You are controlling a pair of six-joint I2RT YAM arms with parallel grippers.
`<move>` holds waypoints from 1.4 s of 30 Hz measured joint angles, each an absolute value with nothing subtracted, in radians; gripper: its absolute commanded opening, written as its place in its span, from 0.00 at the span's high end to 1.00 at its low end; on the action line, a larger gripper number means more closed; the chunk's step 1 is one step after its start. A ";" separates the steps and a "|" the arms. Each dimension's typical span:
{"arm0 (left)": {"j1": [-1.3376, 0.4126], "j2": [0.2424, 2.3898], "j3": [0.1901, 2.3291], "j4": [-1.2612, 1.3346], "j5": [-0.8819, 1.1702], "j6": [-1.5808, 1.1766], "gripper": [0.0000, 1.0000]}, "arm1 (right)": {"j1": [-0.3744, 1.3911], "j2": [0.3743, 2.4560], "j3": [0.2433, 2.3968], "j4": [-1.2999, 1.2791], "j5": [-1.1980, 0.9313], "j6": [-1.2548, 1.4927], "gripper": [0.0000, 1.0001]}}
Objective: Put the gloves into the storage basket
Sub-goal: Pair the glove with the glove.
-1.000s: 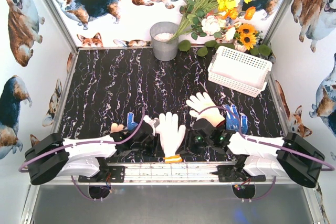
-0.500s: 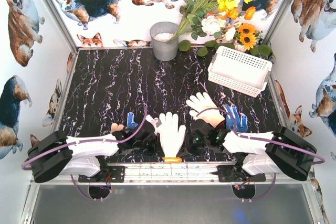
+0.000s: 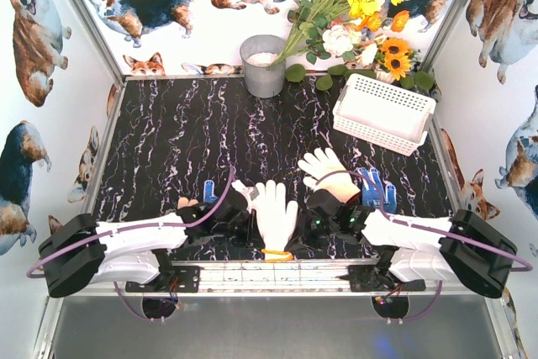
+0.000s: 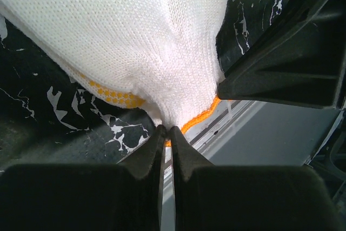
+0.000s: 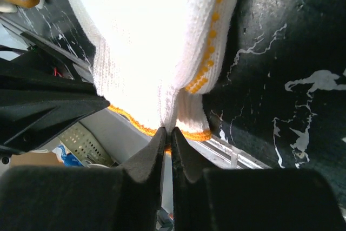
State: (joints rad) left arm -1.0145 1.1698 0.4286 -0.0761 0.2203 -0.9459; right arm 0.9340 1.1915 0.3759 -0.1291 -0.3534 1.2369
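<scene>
White knit glove (image 3: 274, 208) lies 12-to-6 | left gripper (image 4: 166, 129), right gripper (image 5: 167, 131) pinch its 6 o'clock cuff | storage basket (image 3: 371, 132) 1 o'clock, right nearer

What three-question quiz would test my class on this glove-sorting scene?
1. True or false: the white lattice basket already holds a glove.
2. The left end effector is: A) open and empty; B) shut on the white knit glove at its orange-trimmed cuff; C) shut on the basket's rim.
3. Fill in: in the top view, the grey metal bucket stands to the ____ of the basket.

Key: 1 false; 2 B; 3 left.
</scene>
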 measured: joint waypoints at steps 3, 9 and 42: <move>-1.014 1.158 0.435 -0.093 0.221 -0.946 1.00 | 0.934 1.150 0.377 -0.159 -0.343 1.231 0.98; -1.014 1.142 0.481 -0.155 0.226 -0.912 1.00 | 0.934 1.061 0.377 -0.202 -0.322 1.228 0.98; -1.023 1.258 0.460 -0.106 0.353 -0.826 0.68 | 0.974 1.187 0.424 -0.360 -0.310 1.145 0.99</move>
